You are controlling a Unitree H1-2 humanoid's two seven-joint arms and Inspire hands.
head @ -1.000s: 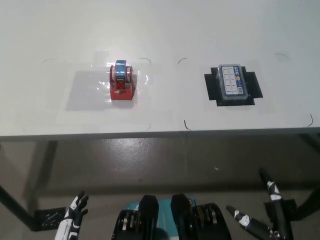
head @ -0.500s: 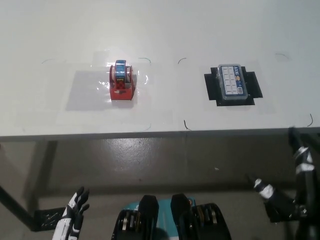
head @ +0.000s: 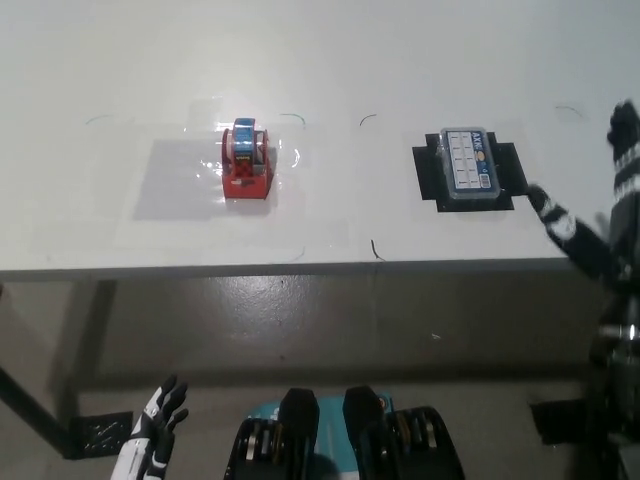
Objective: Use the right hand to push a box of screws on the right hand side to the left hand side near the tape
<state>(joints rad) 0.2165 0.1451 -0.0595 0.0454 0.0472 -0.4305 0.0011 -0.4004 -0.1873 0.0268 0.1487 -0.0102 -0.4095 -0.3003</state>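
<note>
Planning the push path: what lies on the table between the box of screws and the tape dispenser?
In the head view, nothing stands between the box of screws and the tape dispenser: only bare white table with faint pen marks.

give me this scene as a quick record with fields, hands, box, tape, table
right hand: black, raised at the table's right edge, open, right of the box, not touching it
left hand: white, low at lower left, resting, open
box of screws: on a black mat, right side
tape: red dispenser, left side
table: white
</note>
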